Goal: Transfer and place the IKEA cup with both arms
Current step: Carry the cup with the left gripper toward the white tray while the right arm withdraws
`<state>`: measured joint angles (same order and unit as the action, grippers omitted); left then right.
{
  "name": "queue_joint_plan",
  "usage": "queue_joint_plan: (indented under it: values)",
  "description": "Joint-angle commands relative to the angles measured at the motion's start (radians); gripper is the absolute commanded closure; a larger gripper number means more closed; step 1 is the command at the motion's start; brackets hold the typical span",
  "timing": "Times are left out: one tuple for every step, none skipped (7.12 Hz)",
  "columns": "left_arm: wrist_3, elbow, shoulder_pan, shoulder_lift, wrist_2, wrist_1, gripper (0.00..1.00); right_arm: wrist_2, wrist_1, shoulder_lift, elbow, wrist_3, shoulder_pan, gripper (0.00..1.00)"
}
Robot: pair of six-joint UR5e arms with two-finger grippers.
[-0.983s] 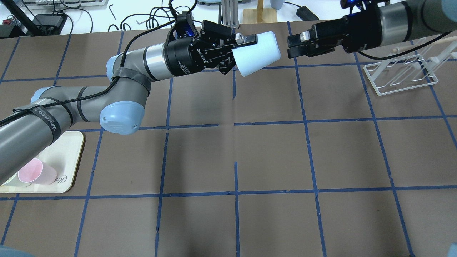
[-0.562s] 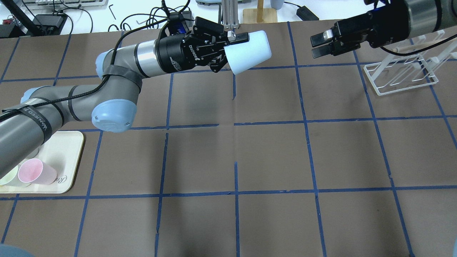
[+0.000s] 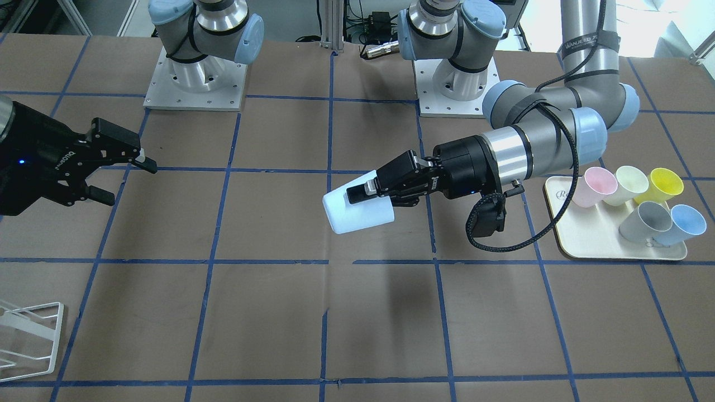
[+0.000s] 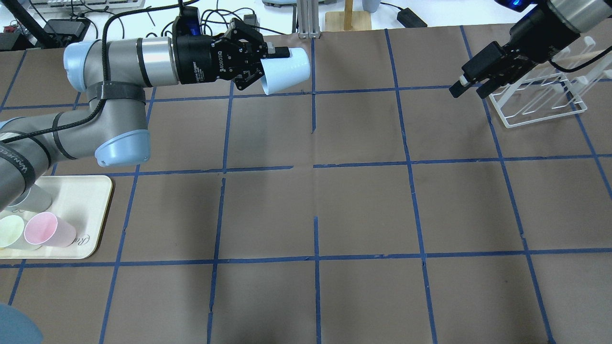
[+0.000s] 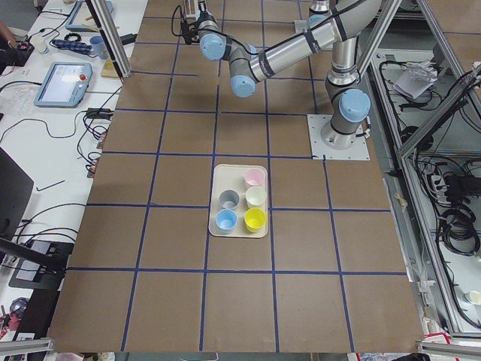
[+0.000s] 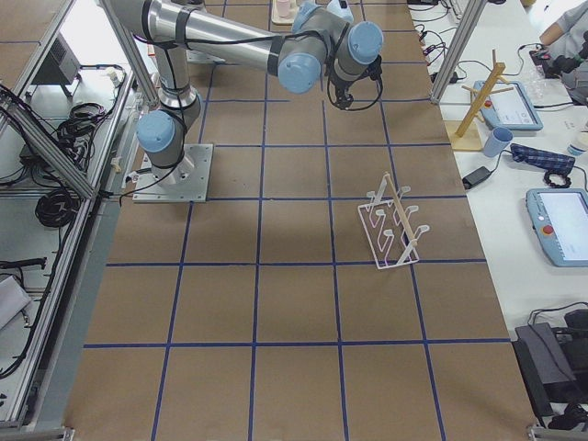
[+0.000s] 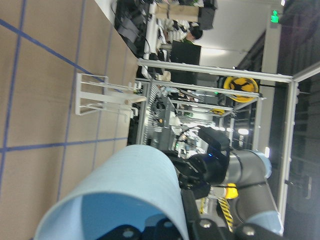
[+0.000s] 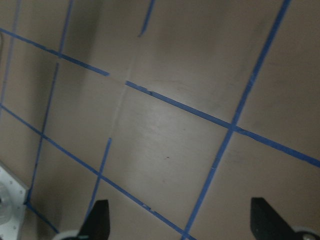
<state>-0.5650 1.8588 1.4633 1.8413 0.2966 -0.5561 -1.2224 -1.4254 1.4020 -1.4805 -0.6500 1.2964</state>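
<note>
My left gripper [image 4: 272, 67] is shut on the rim of the pale blue IKEA cup [image 4: 288, 70] and holds it on its side above the table's far left part, with its base pointing toward the right arm. It shows the same way in the front view, gripper [image 3: 366, 195] and cup [image 3: 357, 212]. The cup fills the lower left wrist view [image 7: 125, 185]. My right gripper [image 4: 467, 90] is open and empty, far to the right of the cup beside the rack. It also shows in the front view [image 3: 125, 180], and its open fingertips [image 8: 97, 220] show over bare table.
A cream tray [image 3: 592, 245] at my left holds pink [image 3: 595, 185], cream, yellow [image 3: 665, 184] and grey [image 3: 648, 219] cups and a blue twin cup [image 3: 684, 223]. A white wire rack [image 4: 535, 102] stands at the far right. Cables and devices lie beyond the far edge.
My left arm has drawn back to the left with the cup. My right gripper has moved away to the right, toward the rack, so the gap between them has widened.
</note>
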Motion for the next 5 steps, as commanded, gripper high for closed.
queue_joint_plan:
  values:
    - [-0.004,-0.097,-0.009,0.01,0.256,-0.033,1.0,-0.312,-0.102,-0.006,0.054,0.317,0.183,0.0]
    - [0.046,-0.166,-0.018,0.012,0.382,-0.154,1.0,-0.325,-0.116,-0.024,0.075,0.461,0.226,0.0]
    - [0.177,-0.234,-0.018,0.006,0.509,-0.345,1.0,-0.333,-0.118,-0.023,0.084,0.593,0.23,0.0]
    - [0.259,-0.242,-0.026,-0.008,0.618,-0.466,1.0,-0.374,-0.113,-0.026,0.104,0.707,0.231,0.0]
    - [0.321,-0.24,-0.026,-0.023,0.747,-0.569,1.0,-0.373,-0.112,-0.028,0.106,0.816,0.236,0.0]
